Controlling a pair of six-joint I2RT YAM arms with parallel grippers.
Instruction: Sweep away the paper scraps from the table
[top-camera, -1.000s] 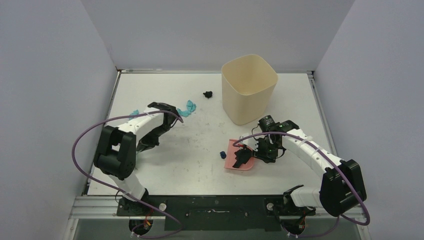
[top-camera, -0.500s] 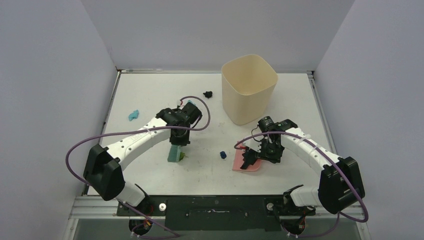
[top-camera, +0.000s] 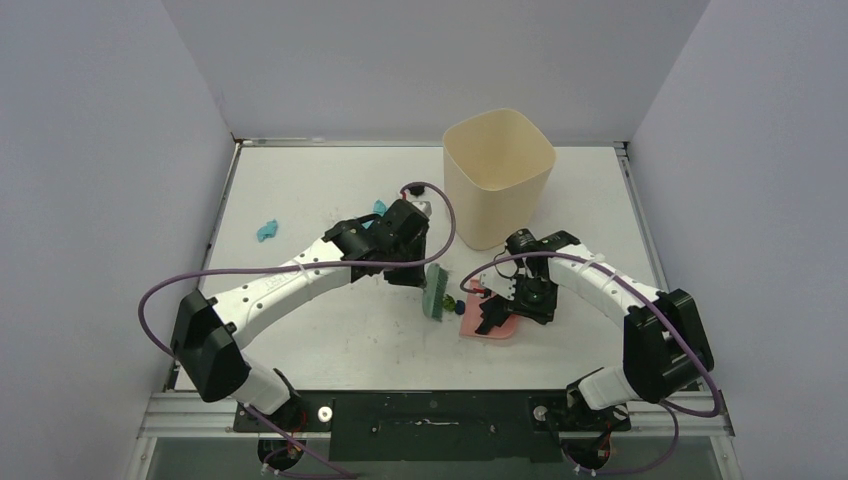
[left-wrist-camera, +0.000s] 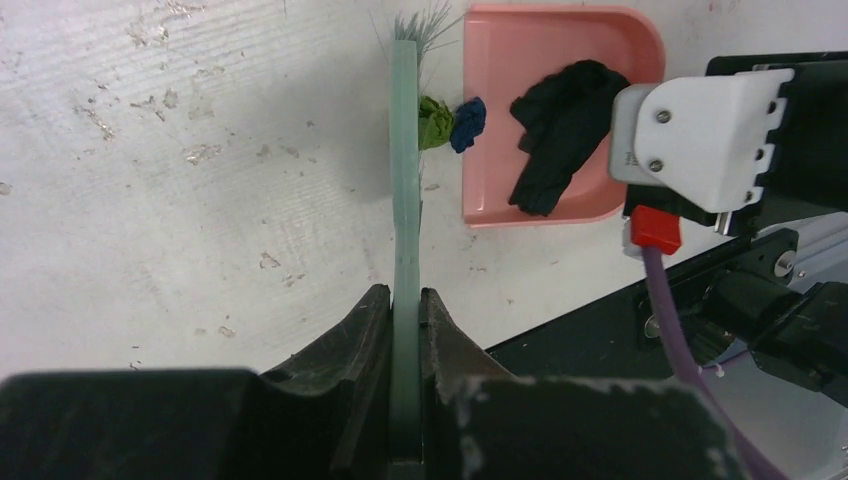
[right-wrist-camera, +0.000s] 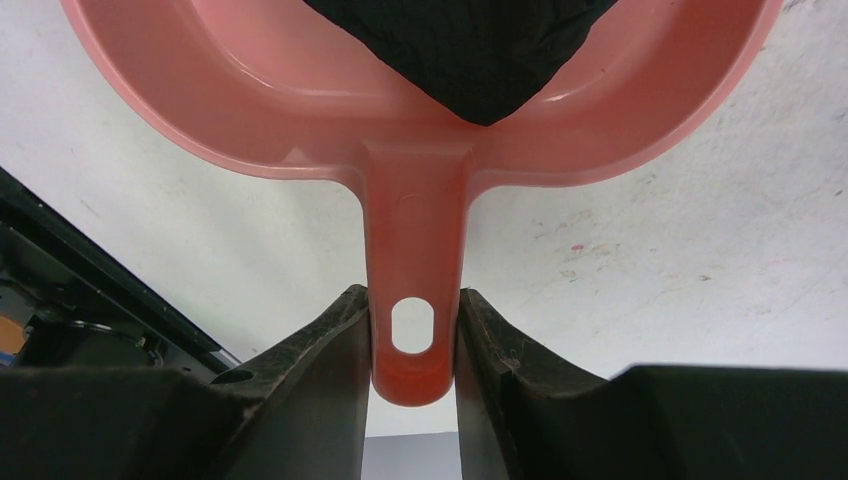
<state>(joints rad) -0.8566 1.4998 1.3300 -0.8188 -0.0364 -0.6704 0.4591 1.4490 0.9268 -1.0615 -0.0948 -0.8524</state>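
My left gripper (top-camera: 425, 272) (left-wrist-camera: 405, 295) is shut on the thin handle of the green brush (top-camera: 437, 290) (left-wrist-camera: 404, 180). The brush bristles rest on the table (top-camera: 330, 335) just left of the pink dustpan (top-camera: 497, 331) (left-wrist-camera: 500, 60) (right-wrist-camera: 300, 100). A green scrap (left-wrist-camera: 433, 120) and a dark blue scrap (top-camera: 457, 305) (left-wrist-camera: 468, 122) lie pressed between the brush and the pan's open lip. A black scrap (top-camera: 487, 312) (left-wrist-camera: 555, 140) (right-wrist-camera: 470, 50) lies inside the pan. My right gripper (top-camera: 515, 300) (right-wrist-camera: 412, 320) is shut on the pan's handle. A teal scrap (top-camera: 267, 231) lies far left; another (top-camera: 380, 207) peeks from behind the left arm.
A tall beige bin (top-camera: 497, 175) stands just behind the dustpan and the right wrist. The black base rail (top-camera: 430, 410) runs along the near edge of the table. Grey walls close the left, right and back sides.
The left arm has swung the brush from the far left across the table to the dustpan's lip, bringing a green scrap up against the blue one. The dustpan shifted slightly.
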